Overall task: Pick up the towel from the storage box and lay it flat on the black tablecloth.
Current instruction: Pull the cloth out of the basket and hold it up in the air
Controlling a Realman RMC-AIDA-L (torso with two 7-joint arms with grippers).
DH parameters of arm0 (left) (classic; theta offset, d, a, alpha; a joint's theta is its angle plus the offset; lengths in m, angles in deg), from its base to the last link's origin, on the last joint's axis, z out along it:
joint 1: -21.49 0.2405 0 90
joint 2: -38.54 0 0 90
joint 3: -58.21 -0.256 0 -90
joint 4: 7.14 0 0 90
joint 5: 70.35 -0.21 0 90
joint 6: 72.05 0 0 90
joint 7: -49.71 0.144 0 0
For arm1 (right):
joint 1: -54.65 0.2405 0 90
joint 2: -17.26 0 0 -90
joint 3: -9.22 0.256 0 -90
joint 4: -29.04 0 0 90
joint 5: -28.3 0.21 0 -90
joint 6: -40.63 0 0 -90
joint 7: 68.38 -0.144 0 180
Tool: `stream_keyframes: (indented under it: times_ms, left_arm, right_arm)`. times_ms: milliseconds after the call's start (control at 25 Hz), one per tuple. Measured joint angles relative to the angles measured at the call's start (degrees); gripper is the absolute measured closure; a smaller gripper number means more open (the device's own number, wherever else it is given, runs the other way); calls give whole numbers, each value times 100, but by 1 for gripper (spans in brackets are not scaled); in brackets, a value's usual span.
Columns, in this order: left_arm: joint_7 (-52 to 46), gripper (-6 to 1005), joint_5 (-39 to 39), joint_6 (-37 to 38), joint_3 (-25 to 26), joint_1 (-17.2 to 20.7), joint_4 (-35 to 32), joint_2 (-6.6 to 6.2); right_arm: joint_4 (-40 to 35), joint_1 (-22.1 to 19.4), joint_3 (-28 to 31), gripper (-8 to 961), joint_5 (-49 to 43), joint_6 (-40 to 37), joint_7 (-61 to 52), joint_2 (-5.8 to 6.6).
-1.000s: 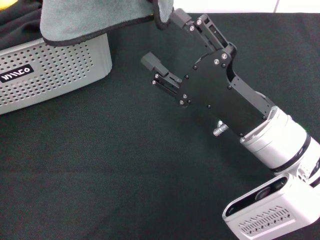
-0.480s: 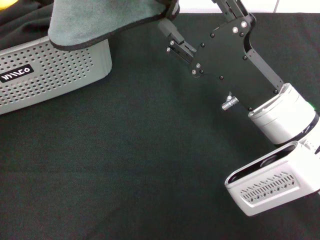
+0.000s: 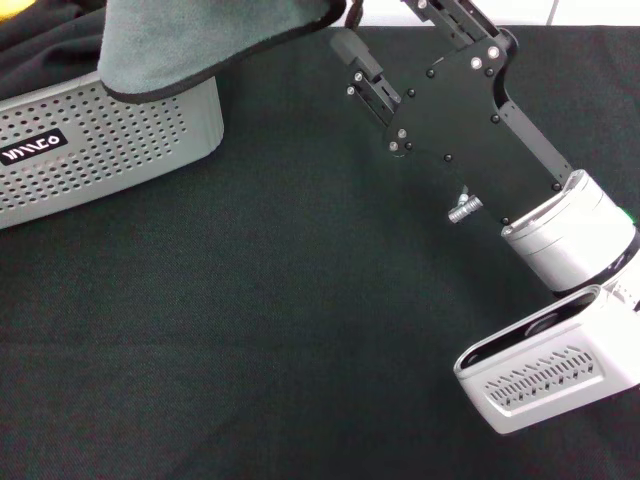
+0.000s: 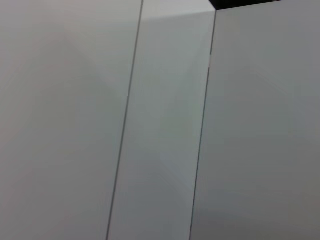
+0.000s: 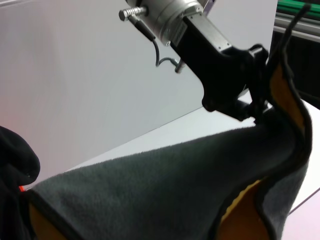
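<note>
**A:** Two end effectors are on this job. Where do you put the towel (image 3: pixel 190 40)?

**B:** It's lifted, grey face towards your head camera, and its lower hem sags over the near rim of the box (image 3: pixel 100 150). None of it lies on the tablecloth (image 3: pixel 250 330) yet.

**A:** And the grips?

**B:** In the right wrist view the left end effector (image 5: pixel 257 107) is clamped on the towel's trimmed edge, and the cloth peaks there. The right end effector (image 3: pixel 375 20) sits at the corner by the top of the head view. It has not bitten yet.

**A:** How should you carry the step?

**B:** I'd make sure of that right corner first. Then raise both ends together until the hem clears the rim, keeping the top edge taut so the yellow face stops folding in.

**A:** Which way does it run?

**B:** The held edge stretches roughly sideways along the far side of the table, from the right end effector towards the left one. The rest hangs down from it. Carry it towards yourself over open cloth and let the hem land first.
</note>
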Motion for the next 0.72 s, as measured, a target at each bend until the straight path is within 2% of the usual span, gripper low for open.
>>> stream_keyframes:
  times_ms: [80, 720]
  left_arm:
    - [58, 1000, 96, 18, -15, 6, 0, 0]
    - [29, 1000, 581, 78, -39, -16, 291, -20]
  right_arm:
    - [47, 5, 6, 395, 2, -3, -16, 0]
    - [202, 142, -92, 391, 87, 10, -260, 0]
